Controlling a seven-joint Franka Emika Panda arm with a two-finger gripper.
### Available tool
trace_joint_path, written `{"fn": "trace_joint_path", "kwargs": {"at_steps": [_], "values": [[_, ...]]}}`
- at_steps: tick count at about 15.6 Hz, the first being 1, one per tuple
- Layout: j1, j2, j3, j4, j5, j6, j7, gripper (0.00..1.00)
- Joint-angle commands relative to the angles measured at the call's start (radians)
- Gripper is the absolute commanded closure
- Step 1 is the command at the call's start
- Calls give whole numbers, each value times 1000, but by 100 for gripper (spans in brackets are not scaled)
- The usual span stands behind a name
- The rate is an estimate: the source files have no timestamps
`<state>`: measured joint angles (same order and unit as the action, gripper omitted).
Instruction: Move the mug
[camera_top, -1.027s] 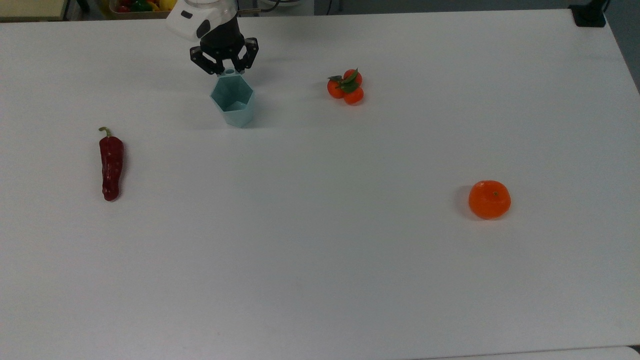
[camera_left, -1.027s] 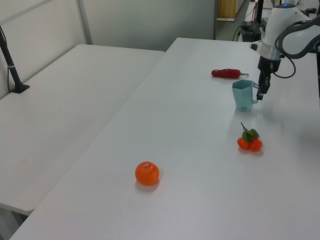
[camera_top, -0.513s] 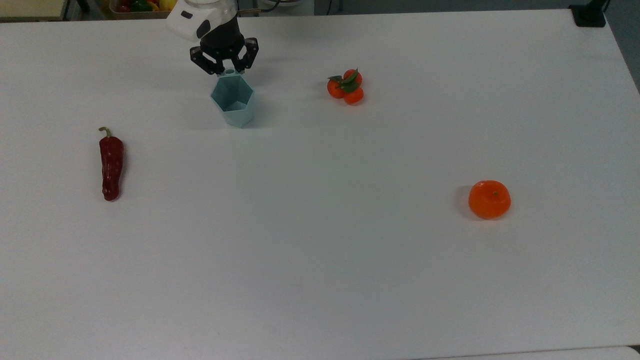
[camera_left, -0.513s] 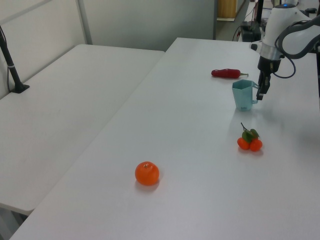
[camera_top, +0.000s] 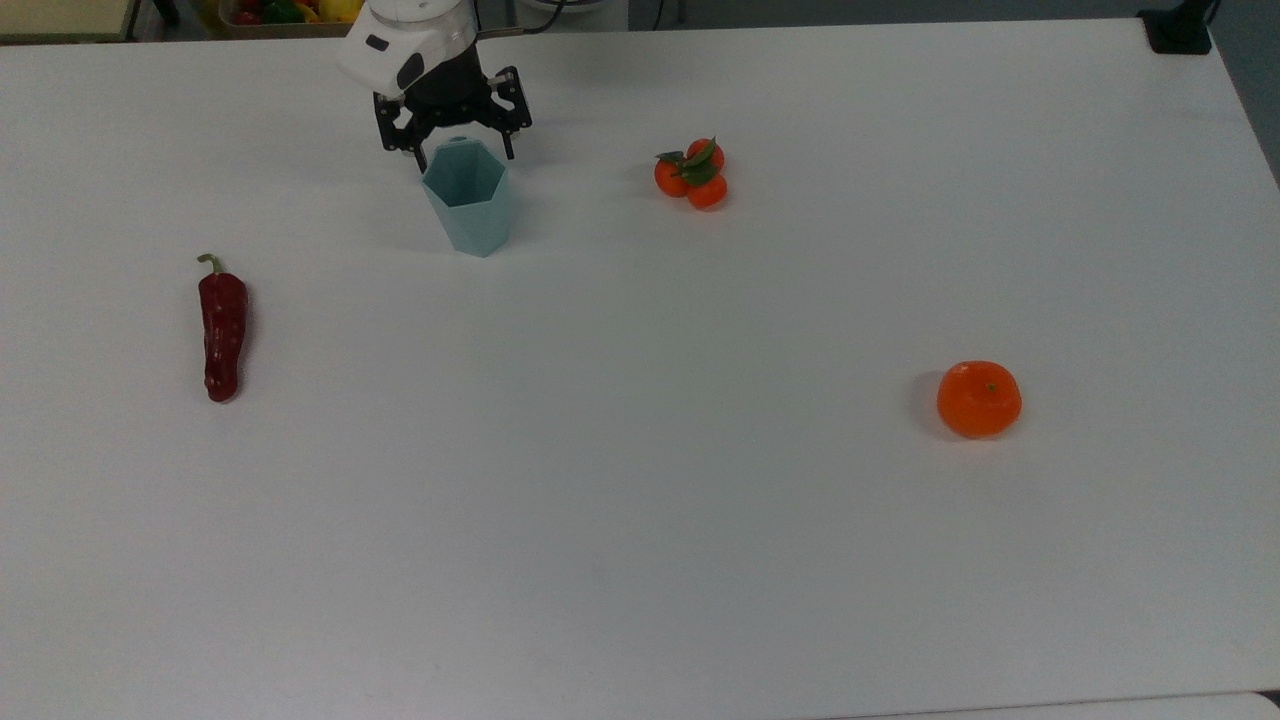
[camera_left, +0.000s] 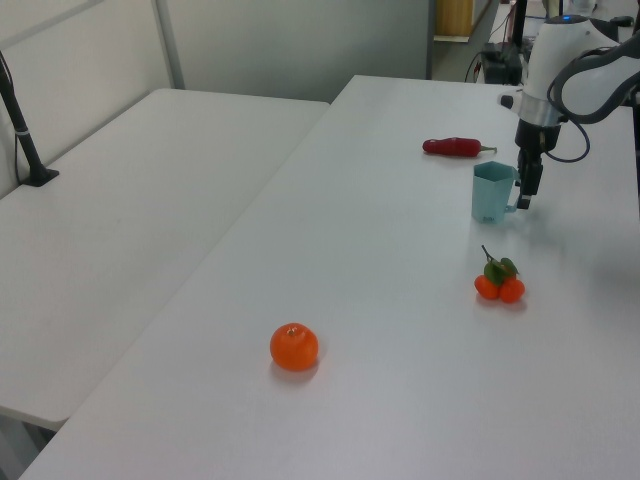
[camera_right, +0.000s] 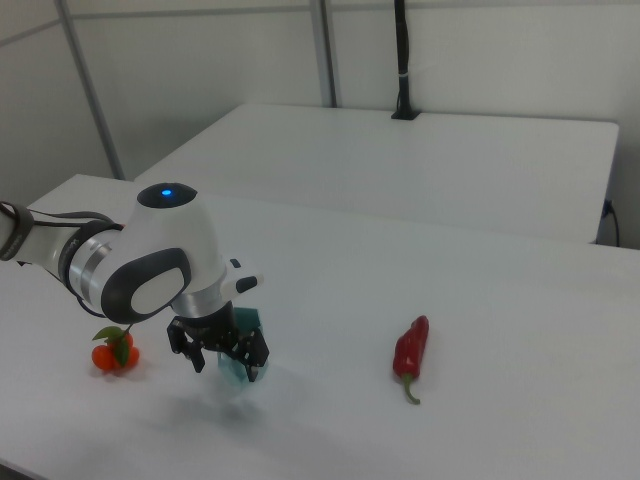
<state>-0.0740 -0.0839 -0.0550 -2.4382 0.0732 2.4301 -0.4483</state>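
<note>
White tables (camera_left: 150, 180) (two) — grey walls (camera_right: 200, 70)

A white table (camera_top: 640, 560) carries 3 groups of produce, all well apart from one another — a dark red chilli pepper (camera_top: 222, 333) lies lengthwise near the top view's left edge with its green stem pointing to the far side, a cluster of 3 small tangerines with green leaves (camera_top: 692, 174) sits toward the far middle, and a single orange (camera_top: 979, 399) rests on the top view's right. In the left view a second white table (camera_left: 130, 230) stands alongside — a black post (camera_left: 22, 130) rises from its far left part.
</note>
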Motion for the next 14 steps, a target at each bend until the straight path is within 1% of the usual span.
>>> {"fn": "trace_joint_path", "kwargs": {"at_steps": [1, 2, 4, 6, 7, 8, 10, 12, 14], "values": [[0, -26, -5, 98, -7, -206, 2, 0], [-1, -39, -6, 163, -7, -314, 2, 0], [-1, -36, -3, 324, -7, -525, 10, 0], [5, -31, 4, 456, -7, -669, 57, 0], [5, -34, 4, 505, -4, -712, 91, 0], [7, -34, 16, 552, -3, -750, 130, 0], [7, -33, 62, 631, 2, -787, 254, 0], [8, -34, 104, 668, 2, -795, 421, 0], [8, -37, 133, 683, 3, -793, 578, 0]]}}
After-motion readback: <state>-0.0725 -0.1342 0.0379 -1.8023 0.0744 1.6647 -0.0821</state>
